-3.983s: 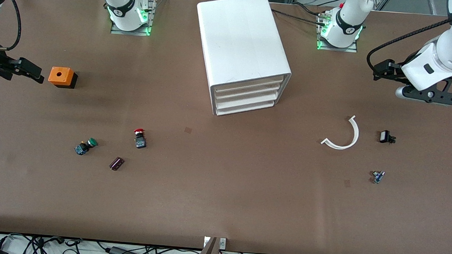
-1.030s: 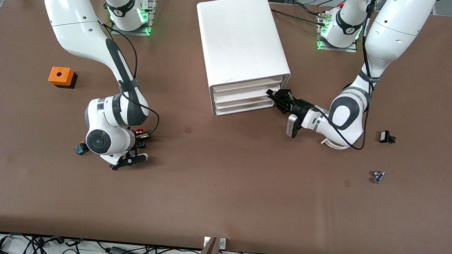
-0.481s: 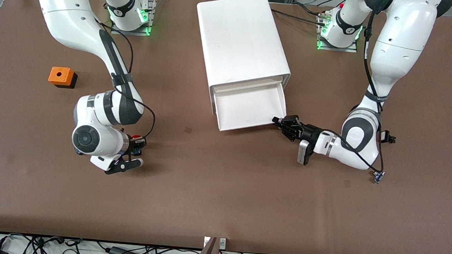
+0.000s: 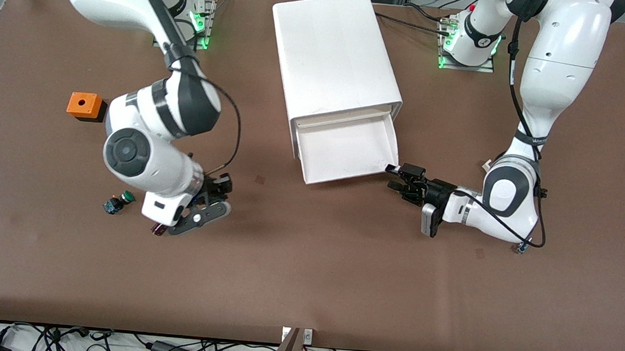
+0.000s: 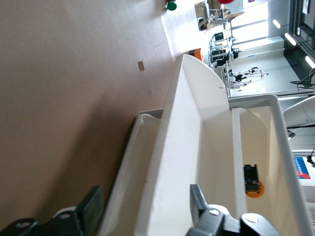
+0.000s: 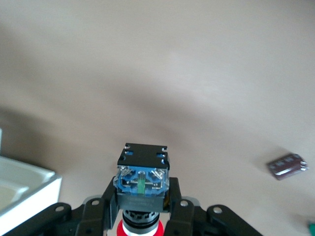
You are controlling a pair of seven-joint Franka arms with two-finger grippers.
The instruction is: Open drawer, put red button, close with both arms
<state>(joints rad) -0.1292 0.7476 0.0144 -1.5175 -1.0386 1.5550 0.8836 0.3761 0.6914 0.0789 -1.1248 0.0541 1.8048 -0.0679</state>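
Drawer (image 4: 347, 148): top tray of the white cabinet (image 4: 333, 52), pulled out toward the front camera; a small black-and-orange thing shows inside.
Left claw (image 4: 399, 178): fingers spread, holding nothing, just off the drawer's front corner at the left arm's end. In the left wrist view the drawer's front lip (image 5: 182, 147) runs between the two fingers (image 5: 199, 199), not pinched.
Right claw (image 6: 142, 216): clamped on the red button (image 6: 142, 184); red cap toward the wrist, black-and-blue body pointing away from it.
Button position: lifted off the surface (image 4: 307, 262), over bare brown surface toward the right arm's end of the drawer.
Key relation: drawer opening lies from the right claw toward the cabinet and the left arm's end; the right arm carries the button, so the drop is its move.
Judgement: opening done; carry and release next.
Leftovers: green button (image 4: 119, 202) and purple block (image 6: 287, 165) on the surface by the right claw; orange box (image 4: 84, 105) well apart.
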